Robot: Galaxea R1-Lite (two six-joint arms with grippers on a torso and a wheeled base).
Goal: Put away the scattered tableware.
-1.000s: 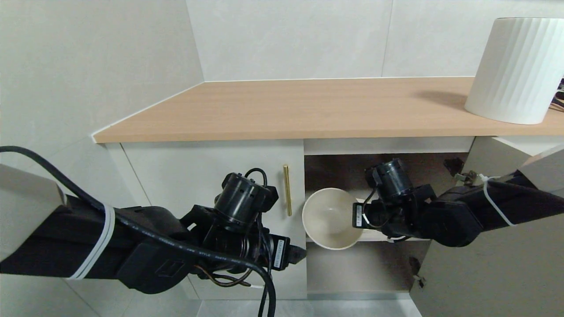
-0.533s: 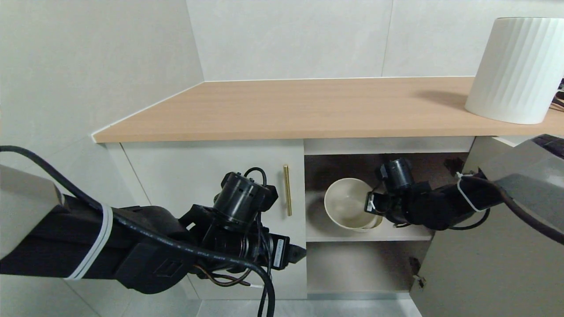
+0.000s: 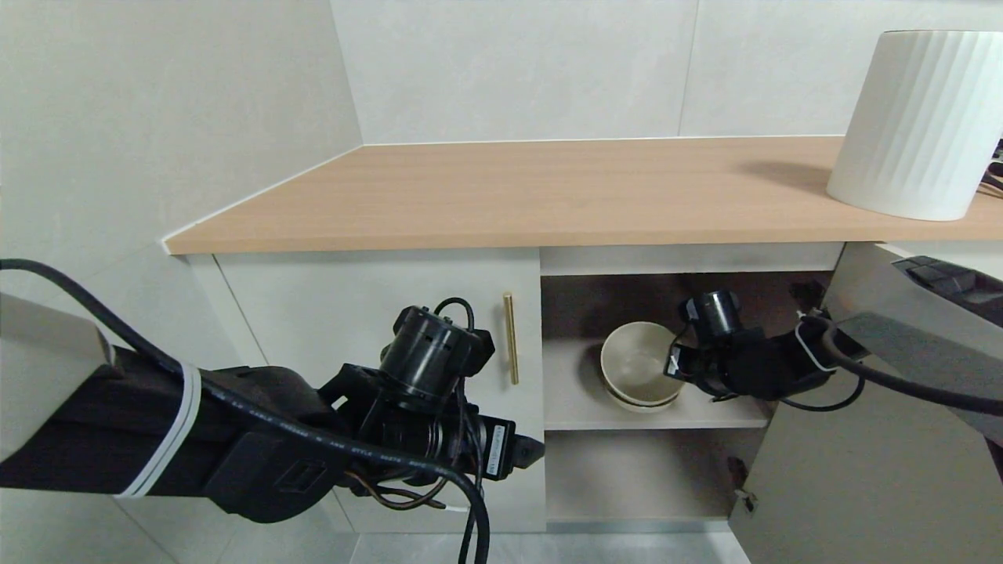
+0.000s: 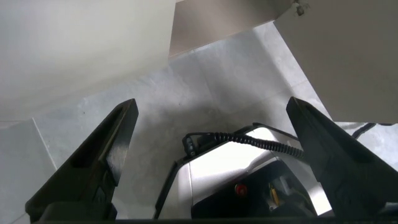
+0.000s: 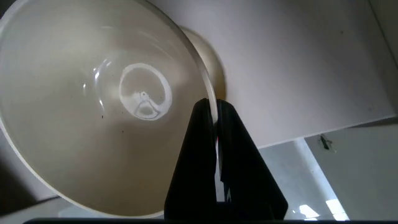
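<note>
Bowl (image 3: 636, 362), cream-coloured, is inside the open cabinet at the level of its middle shelf (image 3: 570, 404), directly over a second pale dish (image 3: 641, 404); contact between the two cannot be confirmed. Right gripper (image 3: 675, 365) is clamped on the bowl's rim. Left gripper (image 4: 212, 121) hangs before the closed door (image 3: 376, 298), near the brass handle (image 3: 511, 338), with its fingers spread wide and holding nothing above the tiled floor (image 4: 186, 81).
</note>
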